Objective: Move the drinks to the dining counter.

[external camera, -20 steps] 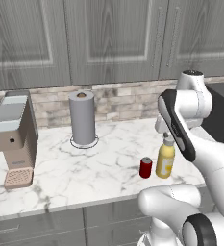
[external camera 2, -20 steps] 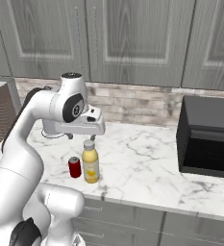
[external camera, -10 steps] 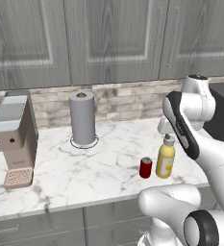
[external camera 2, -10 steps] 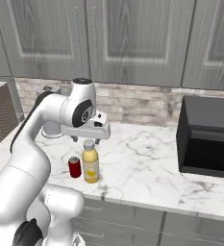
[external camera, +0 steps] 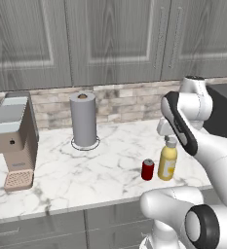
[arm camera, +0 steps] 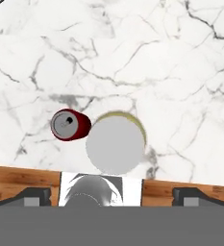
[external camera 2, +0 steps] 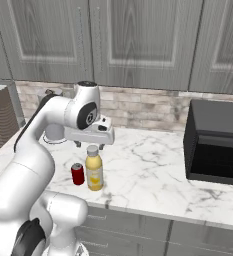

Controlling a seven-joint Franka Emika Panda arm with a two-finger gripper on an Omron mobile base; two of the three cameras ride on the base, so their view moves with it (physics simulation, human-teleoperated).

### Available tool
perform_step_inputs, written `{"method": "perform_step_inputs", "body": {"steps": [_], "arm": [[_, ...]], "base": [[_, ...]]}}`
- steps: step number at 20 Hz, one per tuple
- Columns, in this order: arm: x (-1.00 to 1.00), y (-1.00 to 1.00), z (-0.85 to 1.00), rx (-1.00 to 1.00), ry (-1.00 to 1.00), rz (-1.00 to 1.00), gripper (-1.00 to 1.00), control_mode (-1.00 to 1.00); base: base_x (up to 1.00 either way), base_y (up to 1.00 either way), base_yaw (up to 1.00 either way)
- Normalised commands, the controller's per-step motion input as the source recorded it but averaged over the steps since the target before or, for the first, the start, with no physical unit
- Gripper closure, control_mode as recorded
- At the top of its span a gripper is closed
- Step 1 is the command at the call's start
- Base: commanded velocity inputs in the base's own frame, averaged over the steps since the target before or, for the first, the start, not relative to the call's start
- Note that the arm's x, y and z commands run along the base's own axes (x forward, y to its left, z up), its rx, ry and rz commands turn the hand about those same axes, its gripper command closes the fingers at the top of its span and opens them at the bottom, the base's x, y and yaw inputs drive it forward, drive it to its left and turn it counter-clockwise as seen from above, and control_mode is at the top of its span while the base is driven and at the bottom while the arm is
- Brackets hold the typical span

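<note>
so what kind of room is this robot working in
Most likely a home kitchen, rendered rather than real. A marble worktop runs under grey panelled wall cabinets, with a stone-tile backsplash between them. A paper-towel roll and a coffee machine stand on it.

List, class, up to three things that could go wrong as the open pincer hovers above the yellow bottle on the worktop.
1. The red can stands right beside the yellow bottle; a descending finger may knock it over.
2. The pincer is open above the bottle's cap, which sits low in the hand view, so the fingers may close off-centre.
3. Both drinks stand near the worktop's front edge; a nudge could tip one off.
</note>
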Motion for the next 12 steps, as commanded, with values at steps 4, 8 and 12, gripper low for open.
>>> {"method": "perform_step_inputs", "body": {"steps": [4, 8, 12], "arm": [[0.18, 0.07, -0.16, -0.01, 0.05, 0.00, -1.00, -1.00], [0.21, 0.00, -0.17, 0.00, 0.00, 0.00, -1.00, -1.00], [0.23, 0.00, -0.18, 0.00, 0.00, 0.00, -1.00, -1.00]], "base": [[0.00, 0.00, 0.00], [0.00, 0.00, 0.00], [0.00, 0.00, 0.00]]}}
